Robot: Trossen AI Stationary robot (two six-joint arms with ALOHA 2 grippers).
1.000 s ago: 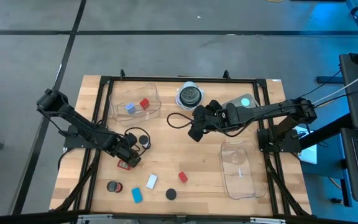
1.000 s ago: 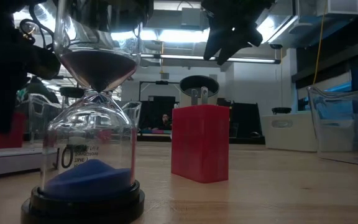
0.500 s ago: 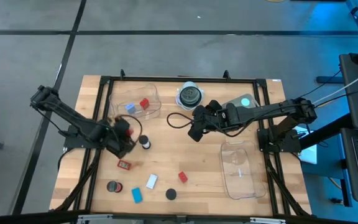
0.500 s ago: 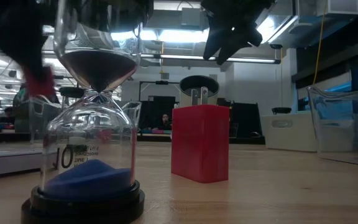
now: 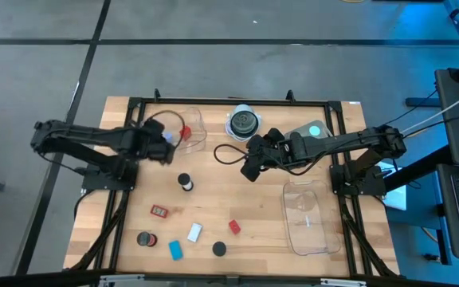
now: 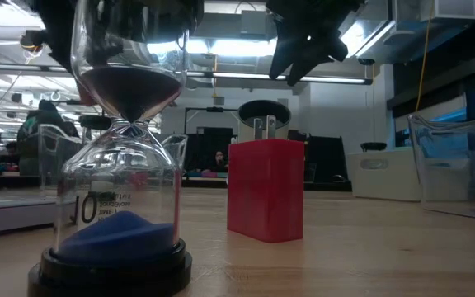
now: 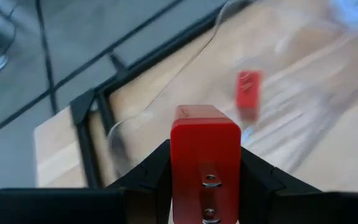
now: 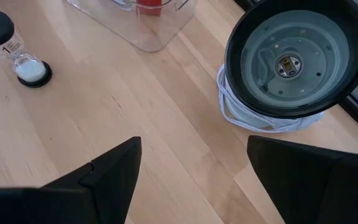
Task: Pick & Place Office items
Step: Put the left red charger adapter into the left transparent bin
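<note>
My left gripper (image 5: 164, 143) hangs over the left clear tray (image 5: 194, 121), shut on a red block with metal prongs (image 7: 205, 137). A red block (image 7: 248, 93) and a blue block lie in that tray. Still on the table are a small hourglass (image 5: 185, 182), a red-framed tag (image 5: 160, 211), a white block (image 5: 194, 232), a blue block (image 5: 175, 249), a red block (image 5: 234, 227) and two black discs (image 5: 220, 249). My right gripper (image 5: 249, 169) hovers open above mid-table, holding nothing. My left gripper pinches the red pronged block by its two side faces (image 7: 176, 155), one finger (image 7: 154, 171) on each side. The block's pronged face is turned toward the wrist camera. The block is lifted clear, above the tray's near wall.
A larger round white-rimmed dark object (image 5: 244, 121) sits by the far edge, close to my right gripper. A second clear tray (image 5: 305, 215) lies at the right. A black frame (image 5: 213, 102) borders the table. In the low view a blue-sand hourglass (image 6: 118, 165) stands close by.
My left gripper has risen from the table beside the red-framed tag and travelled toward the far edge, carrying the red pronged block up and over the left tray. The tag has stayed on the table. My right arm has kept still.
</note>
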